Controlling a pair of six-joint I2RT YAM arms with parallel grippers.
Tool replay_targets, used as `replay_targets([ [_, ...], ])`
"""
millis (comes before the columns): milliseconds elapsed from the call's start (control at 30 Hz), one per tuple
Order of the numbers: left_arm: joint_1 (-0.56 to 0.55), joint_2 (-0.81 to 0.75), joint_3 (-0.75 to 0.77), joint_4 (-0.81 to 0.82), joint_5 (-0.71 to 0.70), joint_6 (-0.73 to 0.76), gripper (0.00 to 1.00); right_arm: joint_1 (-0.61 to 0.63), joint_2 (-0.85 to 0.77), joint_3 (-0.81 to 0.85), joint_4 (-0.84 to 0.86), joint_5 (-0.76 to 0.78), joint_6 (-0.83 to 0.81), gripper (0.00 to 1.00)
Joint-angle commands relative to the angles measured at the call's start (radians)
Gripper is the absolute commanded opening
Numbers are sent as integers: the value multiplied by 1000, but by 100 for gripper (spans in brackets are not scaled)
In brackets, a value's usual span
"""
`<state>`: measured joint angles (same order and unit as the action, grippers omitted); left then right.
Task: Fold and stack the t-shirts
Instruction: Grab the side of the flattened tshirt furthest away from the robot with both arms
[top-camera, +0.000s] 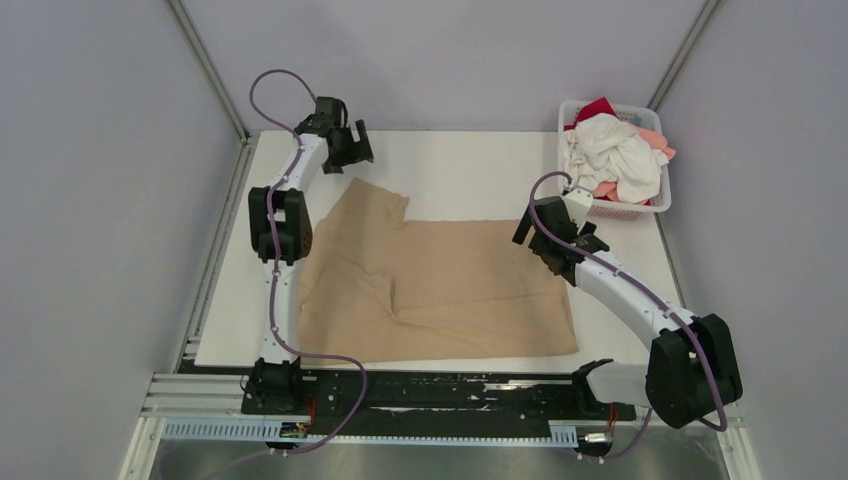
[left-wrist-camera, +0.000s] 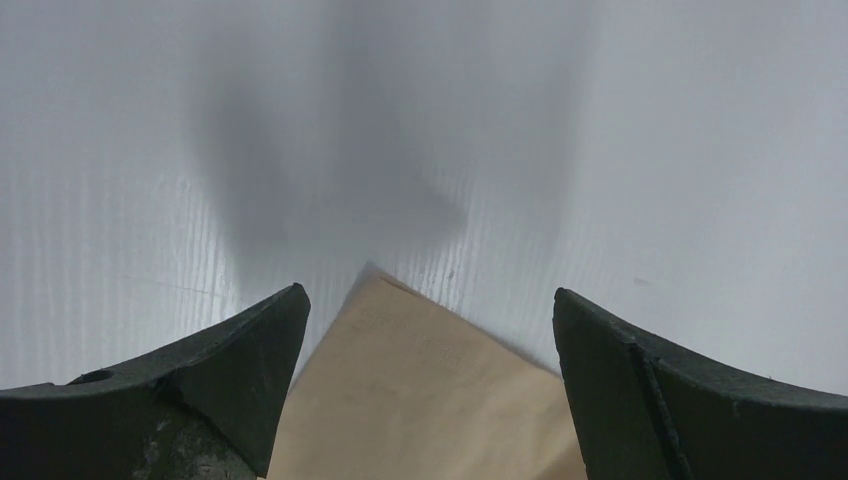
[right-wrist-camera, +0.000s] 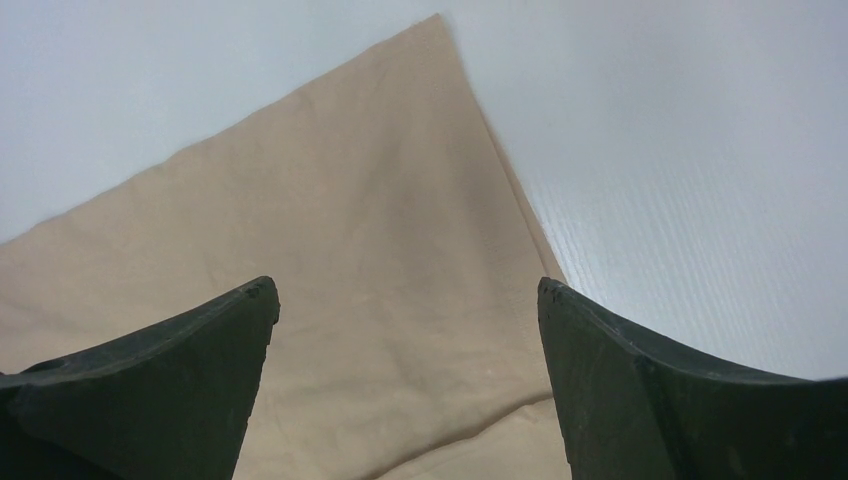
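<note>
Jaws spread apart, left gripper (left-wrist-camera: 428, 300) and right gripper (right-wrist-camera: 405, 290) hover over far corners of the flat tan-beige cloth t-shirt (top-camera: 430, 285), likely to pinch and fold.

tan t-shirt (top-camera: 440, 290) 1 | basket (top-camera: 640, 211) 1 | heaped garments (top-camera: 615, 155): at least 3

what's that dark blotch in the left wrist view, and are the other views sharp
Left wrist view: it is a soft-edged shadow on the white table, past the corner of the tan t-shirt, ahead of the open left tool. Right wrist view: even light, faint cloth creases visible, no glare. Top view: sharp, with flat, even light.
</note>
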<state>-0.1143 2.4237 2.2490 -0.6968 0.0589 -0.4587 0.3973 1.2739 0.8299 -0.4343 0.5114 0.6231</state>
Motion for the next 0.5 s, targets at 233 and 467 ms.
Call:
replay_targets([
  [233,13,52,-34,-11,174,17,100,-15,-25,9,56,-31,-29,100],
  [467,-23,54,-61,-53,206,80,100,-15,-49,-7,56,-33,-33,100],
])
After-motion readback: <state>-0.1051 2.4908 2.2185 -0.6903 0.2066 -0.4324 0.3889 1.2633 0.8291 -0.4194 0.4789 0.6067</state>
